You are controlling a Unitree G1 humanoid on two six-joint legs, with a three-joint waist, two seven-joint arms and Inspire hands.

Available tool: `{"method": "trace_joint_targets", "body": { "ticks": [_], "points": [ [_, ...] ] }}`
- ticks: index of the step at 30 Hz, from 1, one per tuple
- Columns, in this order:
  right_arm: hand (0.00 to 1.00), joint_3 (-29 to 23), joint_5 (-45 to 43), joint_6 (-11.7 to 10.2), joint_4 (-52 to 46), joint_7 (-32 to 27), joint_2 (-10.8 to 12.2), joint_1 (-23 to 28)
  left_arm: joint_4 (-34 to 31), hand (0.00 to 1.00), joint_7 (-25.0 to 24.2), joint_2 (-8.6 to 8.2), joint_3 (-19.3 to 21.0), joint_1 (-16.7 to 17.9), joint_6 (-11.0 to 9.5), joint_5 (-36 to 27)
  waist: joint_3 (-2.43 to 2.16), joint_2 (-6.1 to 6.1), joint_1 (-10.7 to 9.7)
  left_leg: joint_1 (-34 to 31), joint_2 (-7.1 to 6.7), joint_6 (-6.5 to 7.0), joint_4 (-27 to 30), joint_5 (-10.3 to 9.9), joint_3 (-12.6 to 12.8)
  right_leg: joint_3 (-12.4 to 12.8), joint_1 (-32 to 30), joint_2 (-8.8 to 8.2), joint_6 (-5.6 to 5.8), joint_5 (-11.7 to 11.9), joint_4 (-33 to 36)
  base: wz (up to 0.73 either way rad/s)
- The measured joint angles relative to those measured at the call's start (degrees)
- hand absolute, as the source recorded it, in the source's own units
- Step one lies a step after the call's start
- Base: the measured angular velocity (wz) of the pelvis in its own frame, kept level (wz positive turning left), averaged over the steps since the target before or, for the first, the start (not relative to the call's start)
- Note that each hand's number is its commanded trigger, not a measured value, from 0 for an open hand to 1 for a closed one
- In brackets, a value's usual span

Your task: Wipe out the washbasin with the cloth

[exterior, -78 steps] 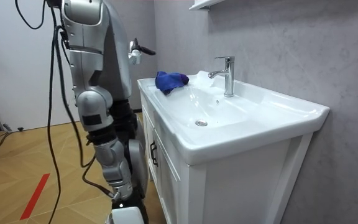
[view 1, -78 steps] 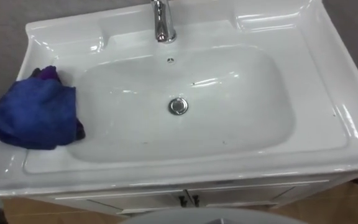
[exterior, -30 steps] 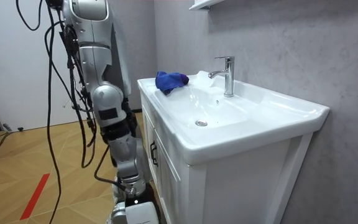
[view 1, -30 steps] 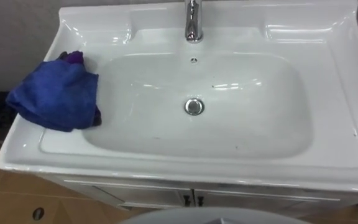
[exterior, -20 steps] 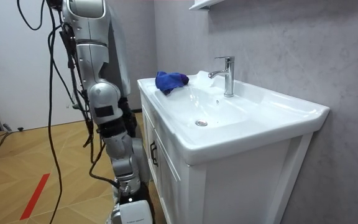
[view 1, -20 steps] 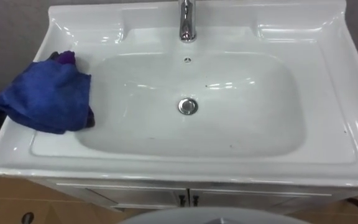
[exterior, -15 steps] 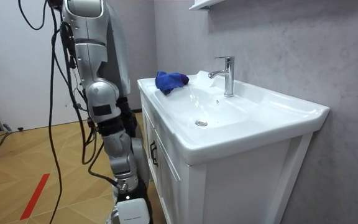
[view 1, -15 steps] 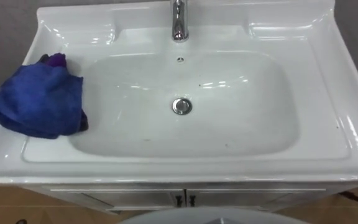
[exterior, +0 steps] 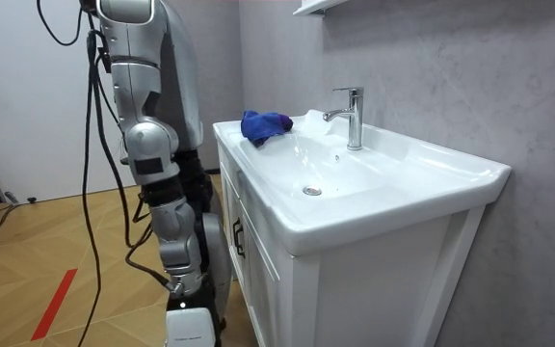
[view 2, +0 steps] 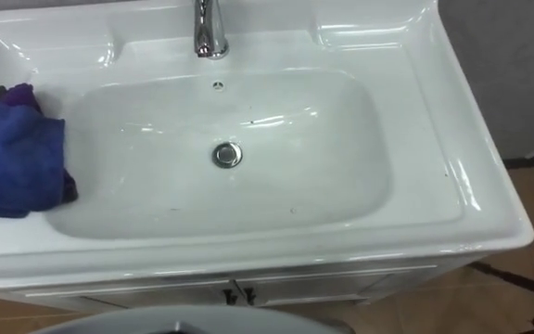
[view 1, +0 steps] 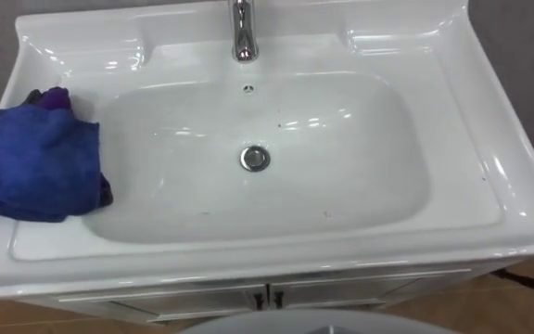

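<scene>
Honestly can't tell if the left hand or the right hand is open or closed here. The robot's standing right up at the front of the white cabinet [exterior: 263, 280], on the room view's left. The blue cloth [view 1: 33, 165] is lying bunched up on the left ledge of the basin [view 1: 476, 176], with its edge just over the bowl's slope. The chrome tap [view 1: 241, 32] is at the back middle. The drain [view 1: 255, 158] is mid-bowl, well apart from the cloth. There are a few dark specks in the bowl.
</scene>
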Motion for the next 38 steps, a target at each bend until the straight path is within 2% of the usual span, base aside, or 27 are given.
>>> {"method": "trace_joint_targets", "body": {
  "ticks": [4,8,13,20,26,38],
  "points": [
    [0.0,0.45,0.05,0.01,-0.24,0.07,0.0,-0.19,0.04,0.0,-0.04,-0.02,0.02,0.19,0.23,-0.02,-0.02,0.03,0.05,0.5,0.02,0.0,-0.02,-0.04,0.11,0.07,0.17,-0.01,-0.01,0.01,0.11,-0.01],
    [0.0,0.77,0.03,0.86,-0.71,0.03,-0.08,-0.2,0.41,0.0,-0.08,-0.04,0.03,0.9,1.42,-0.16,-0.1,0.12,0.19,0.68,0.03,0.01,-0.01,-0.03,0.38,0.36,0.16,-0.03,-0.03,0.02,0.16,-0.03],
    [0.0,1.0,0.0,1.94,-0.73,-0.45,-0.08,-0.31,0.65,0.0,-0.74,-0.07,1.58,1.03,2.55,-0.1,-0.14,-0.05,1.37,0.59,-0.02,0.06,-0.01,-0.06,0.37,0.28,0.09,-0.1,-0.02,0.01,-0.01,0.0],
    [0.0,1.96,0.02,2.01,-0.82,-0.68,-0.04,-0.32,1.6,0.0,-0.88,-0.2,1.94,0.55,3.39,-0.09,-0.27,-0.23,2.62,0.52,-0.07,0.08,0.19,-0.07,0.36,0.22,0.15,-0.16,0.0,0.0,-0.05,0.0],
    [0.0,1.91,0.08,2.0,-0.99,-1.4,-0.04,-0.31,1.63,0.0,-1.88,-0.19,2.28,0.23,3.74,-0.11,-0.17,0.09,2.6,0.57,0.0,0.36,1.11,-0.48,1.15,0.91,0.21,-0.23,0.02,-0.01,0.07,-0.05],
    [0.0,1.95,2.57,1.79,-1.31,-2.8,0.0,-0.15,1.62,0.0,-3.24,-0.09,2.26,-1.17,3.73,0.02,-0.14,0.71,1.95,0.5,-0.41,1.26,1.69,-1.63,2.1,1.89,0.4,-0.65,1.06,0.71,0.31,-0.03]
  ]
}}
